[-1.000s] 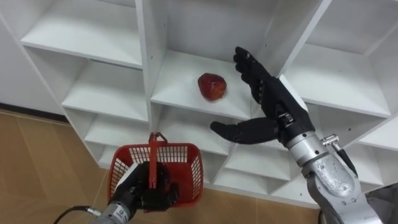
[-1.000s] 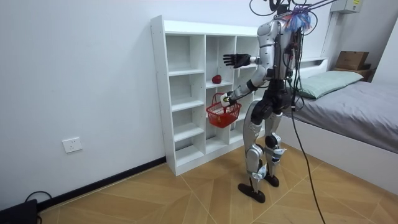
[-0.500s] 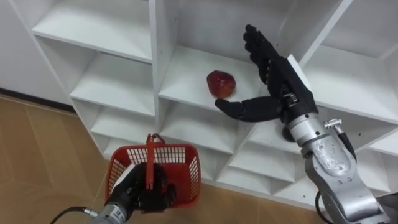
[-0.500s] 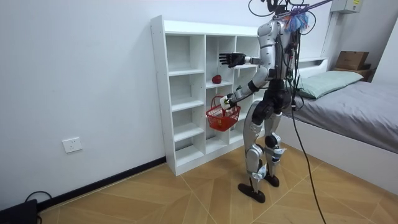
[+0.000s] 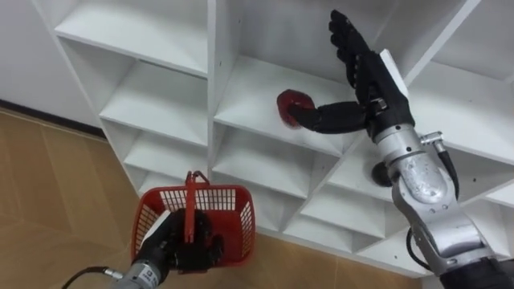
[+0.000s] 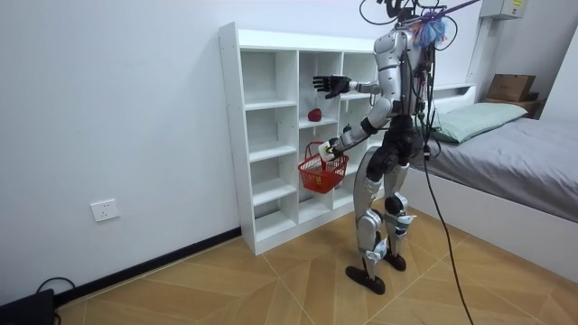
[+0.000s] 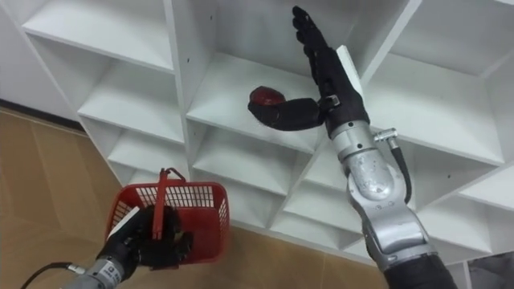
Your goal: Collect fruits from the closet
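Both head-mounted eye views look down closely at the closet, which the distant room view also frames.

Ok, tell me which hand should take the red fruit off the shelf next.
Right. The right hand is open, up at the shelf with its thumb by the red fruit; the left hand is low, shut on the basket handle.

one fruit, one basket, one closet

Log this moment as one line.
stage: pre-grasp | right hand: open, thumb at apple on shelf, no grip yet | left hand: shut on basket handle
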`<state>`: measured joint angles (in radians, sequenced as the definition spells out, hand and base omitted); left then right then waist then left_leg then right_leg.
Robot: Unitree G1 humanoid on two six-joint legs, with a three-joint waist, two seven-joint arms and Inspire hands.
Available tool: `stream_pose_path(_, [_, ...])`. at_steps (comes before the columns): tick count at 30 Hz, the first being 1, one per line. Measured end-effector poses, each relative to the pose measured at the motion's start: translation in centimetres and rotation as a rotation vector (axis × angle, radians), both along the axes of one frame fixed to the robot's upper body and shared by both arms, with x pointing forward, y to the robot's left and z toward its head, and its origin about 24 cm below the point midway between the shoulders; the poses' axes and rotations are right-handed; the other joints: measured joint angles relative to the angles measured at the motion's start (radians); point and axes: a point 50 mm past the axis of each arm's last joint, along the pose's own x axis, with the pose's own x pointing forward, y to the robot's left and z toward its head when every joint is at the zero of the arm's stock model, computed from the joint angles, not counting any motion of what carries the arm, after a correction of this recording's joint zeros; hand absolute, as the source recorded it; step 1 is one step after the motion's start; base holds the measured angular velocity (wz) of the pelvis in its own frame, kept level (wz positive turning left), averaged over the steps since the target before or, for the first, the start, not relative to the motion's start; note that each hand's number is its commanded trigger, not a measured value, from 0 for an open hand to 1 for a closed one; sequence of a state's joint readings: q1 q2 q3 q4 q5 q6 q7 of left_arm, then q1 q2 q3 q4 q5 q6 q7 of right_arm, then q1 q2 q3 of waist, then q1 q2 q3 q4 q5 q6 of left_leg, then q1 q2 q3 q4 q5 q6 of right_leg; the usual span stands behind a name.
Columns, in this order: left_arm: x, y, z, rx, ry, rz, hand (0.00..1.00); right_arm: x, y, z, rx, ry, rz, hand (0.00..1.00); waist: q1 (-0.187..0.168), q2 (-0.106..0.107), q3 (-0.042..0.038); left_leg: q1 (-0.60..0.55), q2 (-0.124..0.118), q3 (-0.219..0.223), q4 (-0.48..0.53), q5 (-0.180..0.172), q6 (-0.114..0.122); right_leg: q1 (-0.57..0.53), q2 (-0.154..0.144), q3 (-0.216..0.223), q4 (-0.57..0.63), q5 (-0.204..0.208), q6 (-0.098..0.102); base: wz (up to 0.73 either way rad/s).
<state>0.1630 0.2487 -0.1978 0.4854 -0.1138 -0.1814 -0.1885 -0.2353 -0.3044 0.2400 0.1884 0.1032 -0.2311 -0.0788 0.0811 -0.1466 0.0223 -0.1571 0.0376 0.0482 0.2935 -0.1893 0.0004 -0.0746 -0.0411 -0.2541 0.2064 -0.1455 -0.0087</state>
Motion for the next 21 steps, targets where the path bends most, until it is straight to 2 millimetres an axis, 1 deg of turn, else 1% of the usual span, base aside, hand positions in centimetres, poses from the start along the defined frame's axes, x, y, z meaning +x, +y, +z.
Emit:
stream_pose_path(2, [0.1, -0.1, -0.1, -0.002, 0.011, 0.000, 1.00, 0.0, -0.2, -0.4, -0.020, 0.014, -0.009, 0.00, 0.004, 0.000, 0.0000, -0.009, 0.000, 0.000, 0.003, 0.000, 0.000, -0.007, 0.000, -0.001, 0.002, 0.000, 0.000, 0.04])
stream_pose_path(6, [0.0, -0.1, -0.2, -0.001, 0.024, 0.000, 1.00, 0.1, -0.2, -0.6, -0.039, 0.015, -0.016, 0.00, 0.006, -0.001, 0.0005, -0.023, 0.000, -0.003, -0.001, 0.000, 0.000, -0.019, 0.000, -0.005, 0.013, 0.000, 0.000, 0.02])
stream_pose_path(9, [0.2, -0.1, -0.2, -0.007, 0.027, -0.016, 1.00, 0.6, -0.2, -0.1, -0.047, 0.000, -0.023, 0.00, 0.005, -0.001, 0.0034, -0.045, 0.000, -0.015, 0.014, 0.000, 0.000, -0.033, 0.001, -0.008, 0.013, 0.000, 0.000, 0.09])
stream_pose_path(11, [0.4, -0.1, -0.1, -0.005, 0.025, -0.018, 1.00, 1.1, -0.5, -0.4, -0.055, 0.015, -0.045, 0.00, 0.007, 0.000, 0.0043, -0.051, 0.000, -0.025, 0.021, 0.000, 0.000, -0.033, 0.001, -0.023, 0.014, 0.000, 0.000, 0.16])
stream_pose_path(15, [0.8, 0.1, -0.1, 0.003, 0.024, -0.018, 1.00, 1.9, -0.8, -0.5, -0.058, 0.026, -0.073, 0.00, 0.009, 0.006, 0.0085, -0.068, 0.000, -0.034, 0.029, 0.000, 0.000, -0.040, 0.000, -0.036, 0.014, 0.000, -0.001, 0.10])
stream_pose_path(18, [1.2, 0.1, 0.0, 0.005, 0.019, -0.021, 1.00, 2.3, -1.3, -1.4, -0.068, 0.074, -0.095, 0.00, 0.014, 0.010, 0.0117, -0.077, -0.001, -0.041, 0.035, 0.001, 0.001, -0.042, -0.002, -0.040, 0.014, 0.001, -0.001, 0.11])
stream_pose_path(21, [1.3, -0.3, 0.0, -0.001, 0.020, -0.028, 1.00, 2.7, -1.8, -2.4, -0.072, 0.124, -0.120, 0.00, 0.030, 0.014, 0.0139, -0.080, -0.007, -0.044, 0.032, 0.004, 0.005, -0.044, -0.007, -0.049, 0.015, 0.000, -0.001, 0.04])
